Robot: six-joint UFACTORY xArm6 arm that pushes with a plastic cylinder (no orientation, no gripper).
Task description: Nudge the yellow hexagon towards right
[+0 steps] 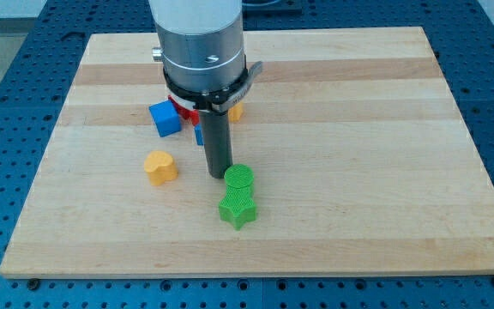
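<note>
The tool is a bare rod with no jaws to spread or press together, so it holds nothing. My tip [219,176] rests on the bench [358,172] just left of the green cylinder [239,178], and I cannot tell if they touch. A green star [237,209] sits against that cylinder on the view's bottom side.

The yellow block [236,112] peeking out right of the arm's collar is probably the hexagon, though its shape is mostly hidden. The yellow heart [160,166] lies well to the view's left.

To push well, my tip should reach the hexagon's left face. That side looks crowded by a red block [188,111], a blue cube [165,118] and a second blue block [199,134]. I judge it best to slip in between them, meet the face at its centre, then push rightwards briefly and straight.
</note>
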